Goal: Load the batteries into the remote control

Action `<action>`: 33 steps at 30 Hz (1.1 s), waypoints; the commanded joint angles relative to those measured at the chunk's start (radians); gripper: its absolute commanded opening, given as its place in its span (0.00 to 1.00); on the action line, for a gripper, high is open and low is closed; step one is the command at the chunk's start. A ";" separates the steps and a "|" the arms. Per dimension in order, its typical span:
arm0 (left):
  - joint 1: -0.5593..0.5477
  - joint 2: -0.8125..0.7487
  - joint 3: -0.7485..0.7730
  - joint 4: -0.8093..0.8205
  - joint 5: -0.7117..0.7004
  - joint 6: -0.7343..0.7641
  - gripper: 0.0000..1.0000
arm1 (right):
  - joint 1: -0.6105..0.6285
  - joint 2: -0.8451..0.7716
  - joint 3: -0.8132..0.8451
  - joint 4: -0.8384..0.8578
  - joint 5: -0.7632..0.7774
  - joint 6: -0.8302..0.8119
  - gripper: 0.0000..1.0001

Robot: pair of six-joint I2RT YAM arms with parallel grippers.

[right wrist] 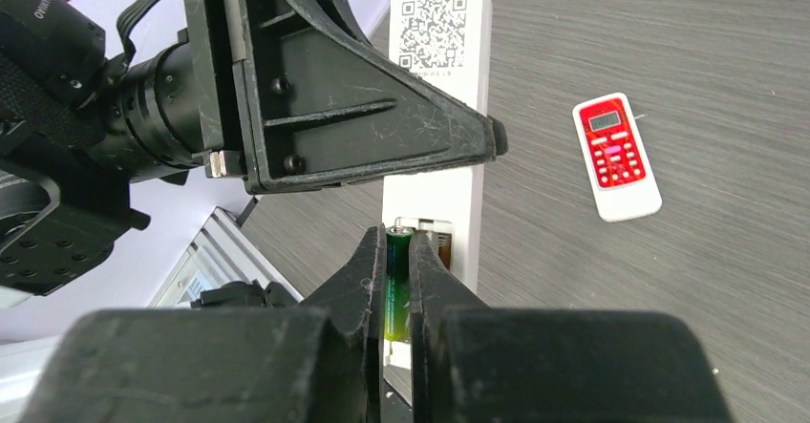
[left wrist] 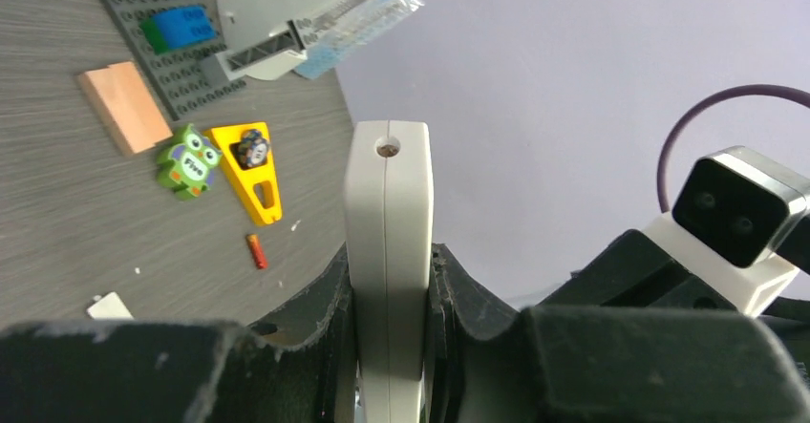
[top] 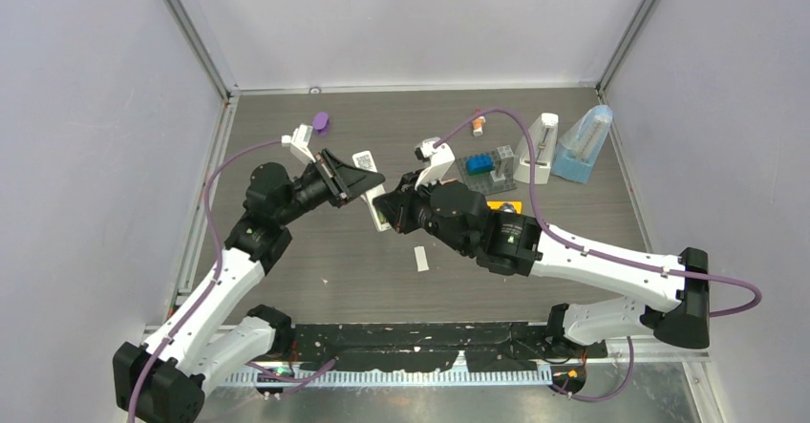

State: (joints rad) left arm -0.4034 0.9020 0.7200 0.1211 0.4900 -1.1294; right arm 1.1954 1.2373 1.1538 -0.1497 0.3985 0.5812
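Observation:
My left gripper (left wrist: 389, 256) is shut on the white remote control (left wrist: 387, 184), gripping it edge-on around its middle above the table. In the right wrist view the remote (right wrist: 441, 31) shows a QR label and an open battery bay (right wrist: 437, 242) at its near end. My right gripper (right wrist: 398, 237) is shut on a green battery (right wrist: 397, 275), whose tip is at the bay's left edge. From above, the left gripper (top: 353, 182) and right gripper (top: 384, 211) meet mid-table. A red-orange battery (left wrist: 255, 250) lies on the table.
A small red-and-white keypad remote (right wrist: 616, 156) lies flat on the table. A yellow wedge (left wrist: 250, 170), owl figure (left wrist: 188, 160), wooden block (left wrist: 124, 108) and grey brick plate (top: 485, 168) crowd the right. A small purple object (top: 321, 122) sits at the far left.

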 commanded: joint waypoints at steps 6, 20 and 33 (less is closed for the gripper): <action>0.005 0.001 -0.044 0.262 0.111 -0.180 0.00 | 0.018 -0.005 0.032 0.100 0.062 -0.062 0.05; 0.005 -0.019 -0.061 0.319 0.082 -0.212 0.00 | 0.051 -0.005 0.010 0.086 0.058 -0.131 0.06; 0.005 -0.046 -0.082 0.379 0.050 -0.258 0.00 | 0.061 -0.033 -0.056 0.121 0.033 -0.157 0.08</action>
State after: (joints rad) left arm -0.3981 0.8951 0.6346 0.3550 0.5594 -1.3365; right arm 1.2407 1.2232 1.1267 -0.0521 0.4503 0.4423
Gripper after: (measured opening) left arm 0.245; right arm 0.117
